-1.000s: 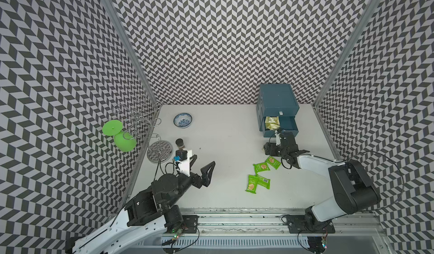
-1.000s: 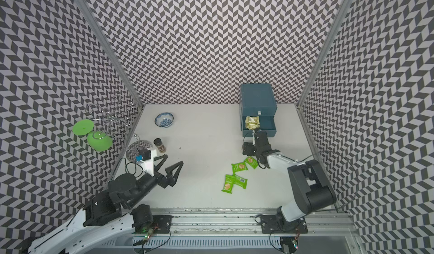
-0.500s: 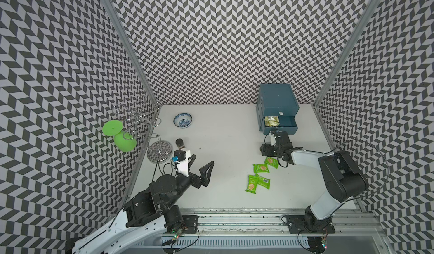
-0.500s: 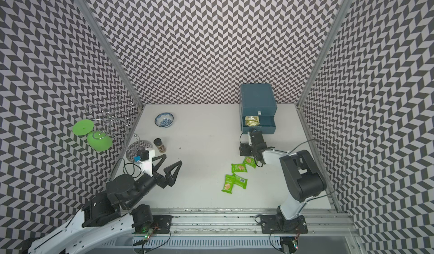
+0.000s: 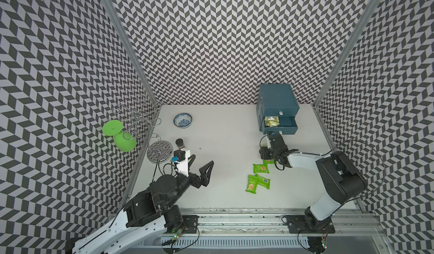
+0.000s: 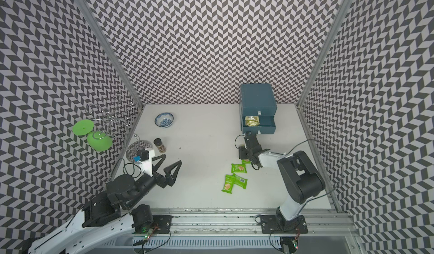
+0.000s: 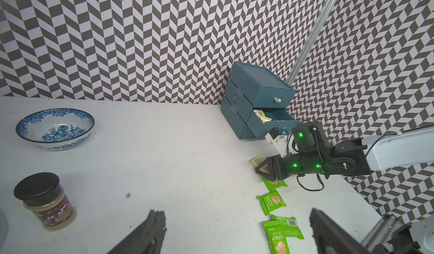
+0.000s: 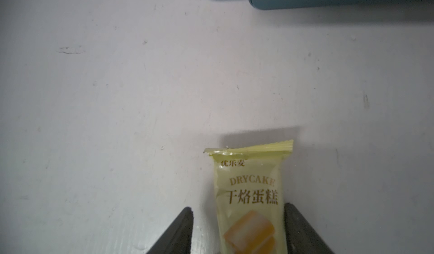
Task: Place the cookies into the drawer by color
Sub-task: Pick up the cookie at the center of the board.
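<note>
A pale yellow cookie packet [image 8: 249, 189] lies flat on the white table in front of the blue drawer cabinet [image 5: 277, 102]. My right gripper [image 8: 237, 208] is low over it with a finger on each side. One finger touches the packet's edge and the other stands a little off it, so the jaws are open. The cabinet's middle drawer [image 5: 285, 121] is pulled out and holds yellow packets [image 5: 271, 121]. Several green cookie packets [image 5: 261, 168] lie on the table just in front of the right arm. My left gripper [image 5: 202, 161] hovers wide open and empty, left of the middle of the table.
A blue-patterned bowl [image 5: 182, 120] sits at the back left. Near the left arm stand a brown spice jar [image 5: 180, 143] and a wire rack [image 5: 138, 118] with green cups [image 5: 124, 142]. The patterned walls close in on three sides.
My right gripper has moved a little left, away from the drawer front, and its jaws have narrowed round the yellow packet. The left arm has stayed still.
</note>
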Robot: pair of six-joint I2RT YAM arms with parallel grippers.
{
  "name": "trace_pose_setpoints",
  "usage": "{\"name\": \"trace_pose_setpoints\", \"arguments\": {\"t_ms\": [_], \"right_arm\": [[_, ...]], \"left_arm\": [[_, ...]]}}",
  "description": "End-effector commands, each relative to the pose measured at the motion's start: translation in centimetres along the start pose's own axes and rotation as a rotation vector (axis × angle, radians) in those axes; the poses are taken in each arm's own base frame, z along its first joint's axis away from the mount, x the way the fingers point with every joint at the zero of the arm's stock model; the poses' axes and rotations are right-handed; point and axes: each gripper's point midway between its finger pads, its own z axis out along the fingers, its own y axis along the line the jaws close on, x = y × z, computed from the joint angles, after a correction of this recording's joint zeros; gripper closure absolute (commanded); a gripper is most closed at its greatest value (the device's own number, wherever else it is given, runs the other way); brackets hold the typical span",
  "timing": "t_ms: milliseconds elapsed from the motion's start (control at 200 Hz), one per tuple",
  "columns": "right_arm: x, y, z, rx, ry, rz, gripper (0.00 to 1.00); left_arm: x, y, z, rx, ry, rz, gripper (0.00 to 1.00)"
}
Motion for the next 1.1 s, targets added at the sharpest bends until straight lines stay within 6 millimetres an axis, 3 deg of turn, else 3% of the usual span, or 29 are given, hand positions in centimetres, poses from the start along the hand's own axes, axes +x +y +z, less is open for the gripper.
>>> {"name": "trace_pose_setpoints", "arguments": {"t_ms": [0,225,571,856,1097], "right_arm": [[2.1,-1.3,0.8,0.088,0.068,0.005,0.46],[1.4,-0.7,0.4,0.114,0.046,-0.022,0.58],[-1.0,1.3,-1.6,0.080,-0.028,-0.040,0.61],[-4.9,3.6,-6.6,0.003,-0.150,-0.022,0.61],[-10.5,5.0,-13.3,-0.056,-0.326,0.013,0.61]], "left_arm": [[-0.1,0.4,-0.1,-0.014,-0.012,0.008,0.00],[-0.1,0.3,0.0,-0.015,-0.012,0.011,0.01],[-0.1,0.4,-0.1,-0.015,-0.015,0.010,0.00],[0.0,0.4,0.0,-0.015,-0.014,0.011,0.00],[0.0,0.3,0.1,-0.016,-0.018,0.009,0.01]]}}
